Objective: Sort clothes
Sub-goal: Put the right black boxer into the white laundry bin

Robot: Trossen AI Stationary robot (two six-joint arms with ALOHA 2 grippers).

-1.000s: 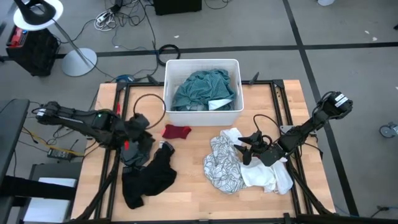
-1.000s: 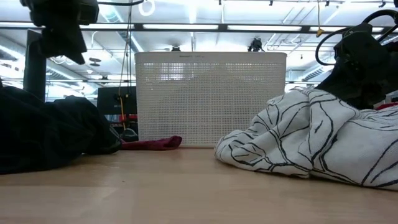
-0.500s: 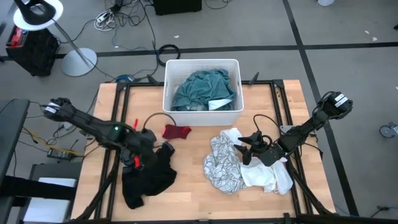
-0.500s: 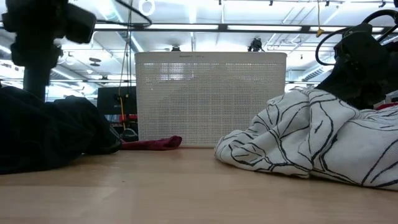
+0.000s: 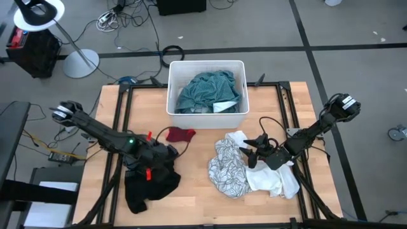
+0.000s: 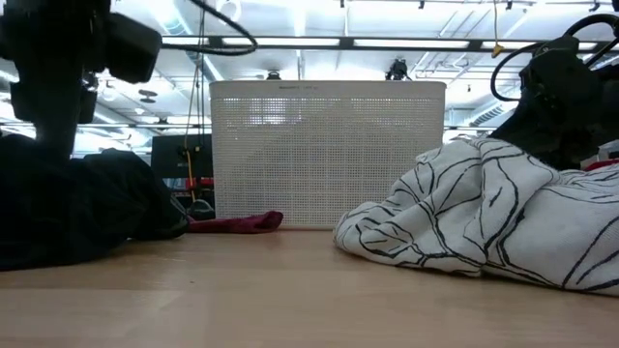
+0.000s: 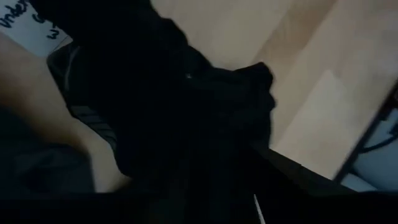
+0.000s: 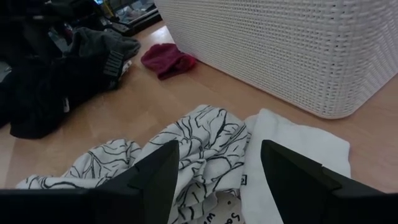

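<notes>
A black garment [image 5: 151,181] lies in a heap at the table's near left and fills the left wrist view [image 7: 186,112]. My left gripper [image 5: 166,152] is low over its far end. A small red piece [image 5: 180,134] lies in front of the white bin [image 5: 206,118], which holds a teal shirt [image 5: 206,89]. A white black-lined garment [image 5: 229,166] and a plain white piece [image 5: 272,179] lie at the near right. My right gripper [image 8: 214,186] is open just above them. No striped shirt shows plainly.
The bin stands at the far middle of the table, its wall close beyond the right gripper [image 8: 280,43]. Bare wood [image 5: 197,191] lies between the black heap and the patterned garment. Black frame rails [image 5: 121,102] run along the table's sides.
My left gripper has gone toward the table's right and near edges, from beside the bin's left corner to over the black garment's far end. In the low view, a dark ragged shape that hung under it a second ago now hangs lower and further left.
</notes>
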